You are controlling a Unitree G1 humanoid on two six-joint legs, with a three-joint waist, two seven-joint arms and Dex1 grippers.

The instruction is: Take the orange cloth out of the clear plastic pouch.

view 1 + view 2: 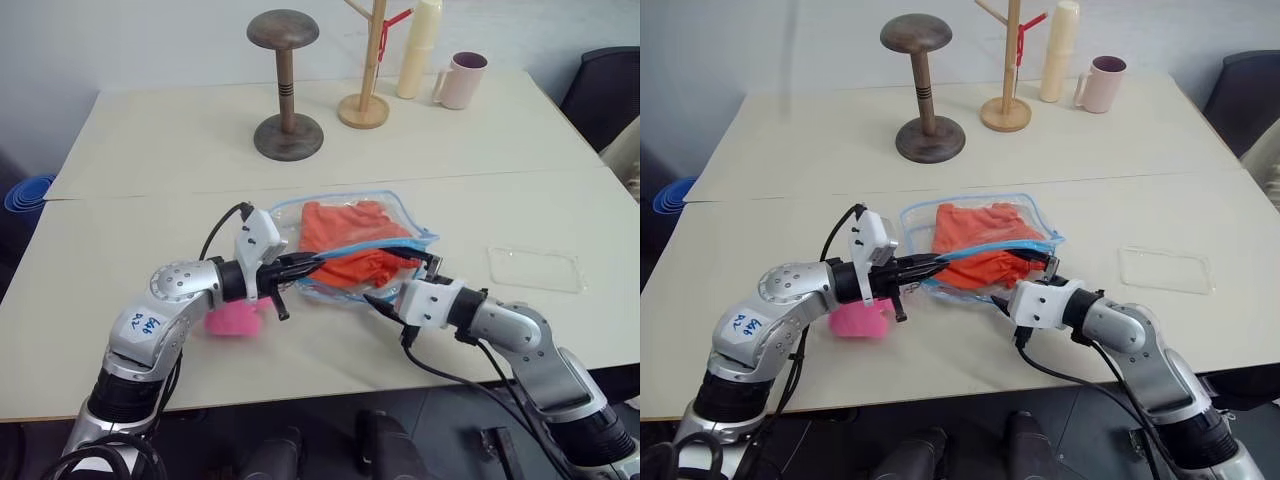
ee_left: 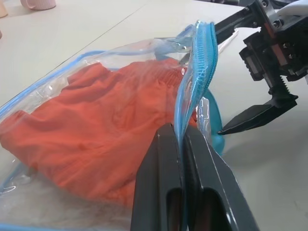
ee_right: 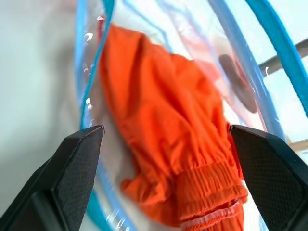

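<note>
The clear plastic pouch point(image 1: 292, 207) with light blue edging lies mid-table, and the wrinkled orange cloth point(image 1: 345, 233) is inside it. My left gripper point(image 1: 310, 263) is shut on the pouch's blue zip edge point(image 2: 198, 67) and holds that edge lifted. From the other side my right gripper point(image 1: 392, 277) stands open at the pouch's mouth, one finger above and one below the opening. In the right wrist view the right gripper point(image 3: 163, 132) has its fingers spread wide on either side of the cloth's ribbed end point(image 3: 202, 192), apart from it.
A pink plush point(image 1: 232, 318) lies under my left forearm. A flat clear plastic sheet point(image 1: 535, 268) lies to the right. At the back stand a dark wooden stand point(image 1: 287, 100), a light wooden rack point(image 1: 368, 70) and a pink mug point(image 1: 460, 80).
</note>
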